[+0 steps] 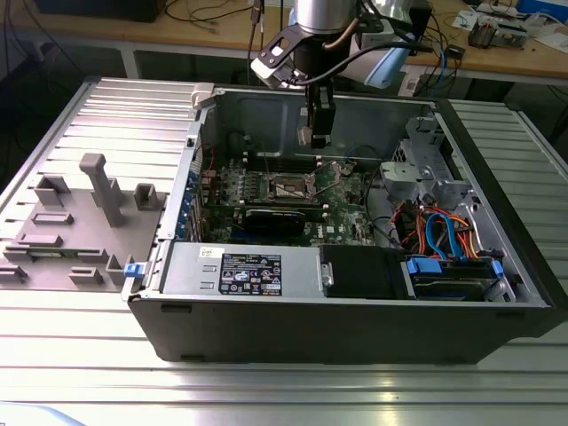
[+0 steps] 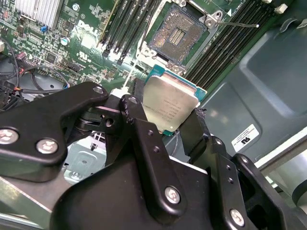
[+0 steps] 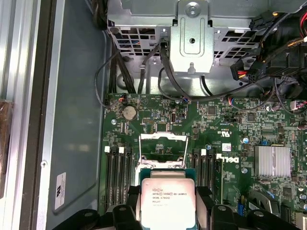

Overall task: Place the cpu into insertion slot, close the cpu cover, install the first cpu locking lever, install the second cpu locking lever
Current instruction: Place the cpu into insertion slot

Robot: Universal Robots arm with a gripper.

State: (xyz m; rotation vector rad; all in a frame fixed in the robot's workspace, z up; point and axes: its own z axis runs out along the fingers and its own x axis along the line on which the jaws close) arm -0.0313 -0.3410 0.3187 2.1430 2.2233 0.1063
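Above the slot [image 2: 178,34], gripper [image 2: 163,117] jaws are pinching the cpu [image 2: 172,103] by two opposite edges. Chip is apart from the slot, not seated. Slot is bare, contacts exposed. Cover [image 3: 162,138] stands open on the slot's far side, with one lever [image 2: 240,23] raised beside the slot. Risks, my read: any tilt or offset at touchdown bends contacts. A wrong corner orientation won't seat. The thin edge grip could slip and drop the chip onto the slot.

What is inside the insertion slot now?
The insertion slot is empty, no chip inside. In the first wrist view the cpu in the gripper covers most of it.
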